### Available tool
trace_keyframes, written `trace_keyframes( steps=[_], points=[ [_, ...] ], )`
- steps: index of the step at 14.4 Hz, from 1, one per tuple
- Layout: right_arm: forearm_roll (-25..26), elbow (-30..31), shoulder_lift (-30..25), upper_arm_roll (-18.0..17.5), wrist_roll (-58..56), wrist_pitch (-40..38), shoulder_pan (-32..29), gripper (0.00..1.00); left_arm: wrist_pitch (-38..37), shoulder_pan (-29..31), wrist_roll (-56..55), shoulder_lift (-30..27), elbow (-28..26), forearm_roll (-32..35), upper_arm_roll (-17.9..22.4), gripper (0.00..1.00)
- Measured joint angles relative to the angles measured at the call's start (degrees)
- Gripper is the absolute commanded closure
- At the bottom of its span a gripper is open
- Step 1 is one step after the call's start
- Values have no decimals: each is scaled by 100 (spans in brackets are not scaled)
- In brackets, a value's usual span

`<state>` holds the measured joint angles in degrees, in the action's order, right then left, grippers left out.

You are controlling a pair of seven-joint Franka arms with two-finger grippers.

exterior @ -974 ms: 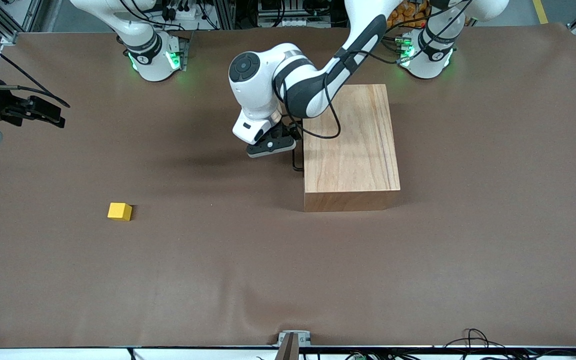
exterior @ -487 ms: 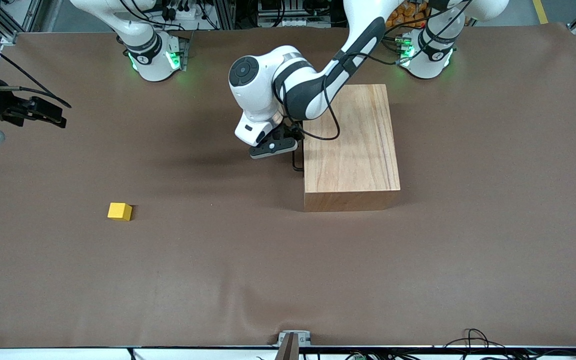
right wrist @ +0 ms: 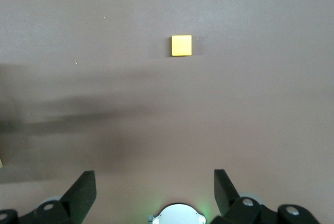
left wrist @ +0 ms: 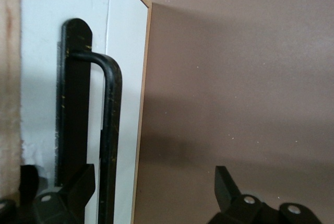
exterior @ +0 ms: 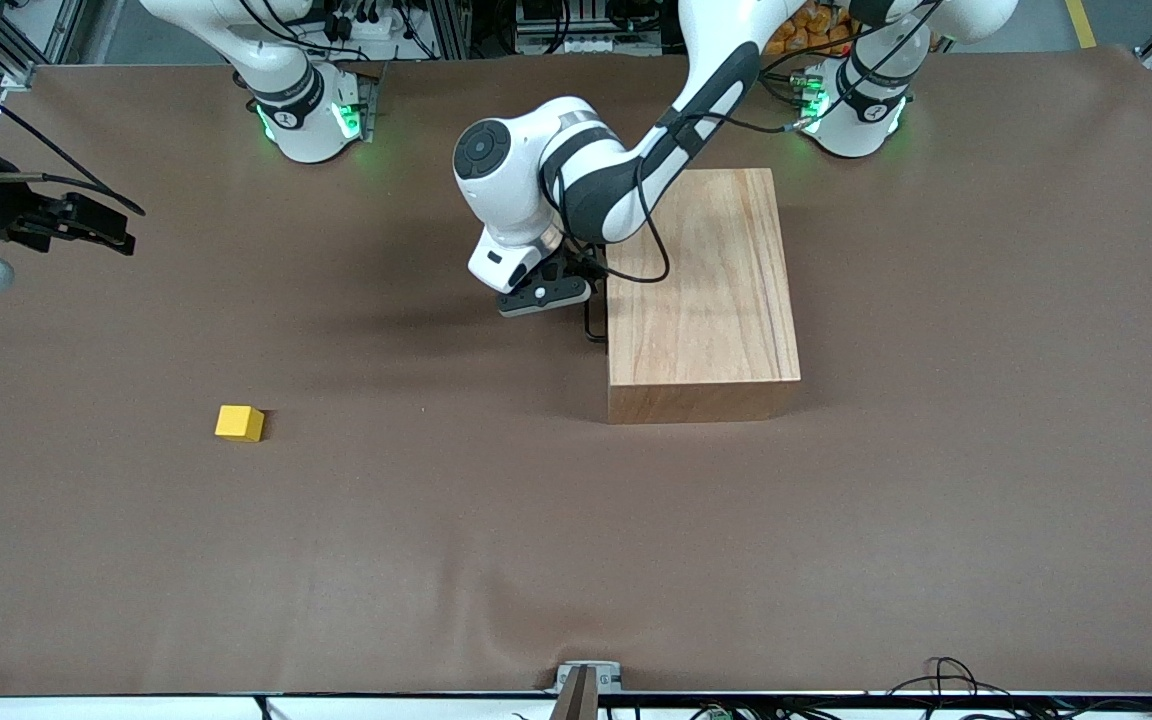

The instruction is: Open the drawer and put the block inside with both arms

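Left hand (exterior: 576, 300) sits at the white front of the cabinet (exterior: 701, 290), upper centre of the front view, fingers spread wide. In the left wrist view one finger (left wrist: 78, 187) lies against the drawer (left wrist: 65, 20) face just beside the black wire handle (left wrist: 110, 130); the other finger (left wrist: 224, 182) hangs over bare brown surface (exterior: 576, 540). Nothing clamped; whether a finger touches the handle can't be told. Drawer is shut, front flush with the cabinet. The handle shows in the front view as a thin black loop just below the hand.

Right hand (exterior: 121, 235) is at the far left edge of the front view, up in the air over the surface at the right arm's end, released, fingers apart, holding nothing. Its wrist view looks down at the block (right wrist: 181, 45), well clear of both fingers.

Block (exterior: 239, 423) lies on the surface, left of centre in the front view, toward the right arm's end, nearer the front camera than the cabinet and well apart from it. Neither hand touches it.

Both arm bases glow green along the top of the frame.
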<state>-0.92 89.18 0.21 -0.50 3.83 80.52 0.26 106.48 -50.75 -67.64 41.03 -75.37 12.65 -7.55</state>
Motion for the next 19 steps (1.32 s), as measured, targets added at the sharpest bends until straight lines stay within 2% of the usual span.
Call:
trace_keyframes(
  steps=[8, 19],
  points=[
    [0, 0, 0, -2, 0, 0, 4, 0, 246, -25, 1, 101, -1, 0, 14, 0],
    [4, 13, 0, -6, 5, 49, 231, 0, 1075, -144, 1, 123, -1, 0, -19, 0]
  ],
)
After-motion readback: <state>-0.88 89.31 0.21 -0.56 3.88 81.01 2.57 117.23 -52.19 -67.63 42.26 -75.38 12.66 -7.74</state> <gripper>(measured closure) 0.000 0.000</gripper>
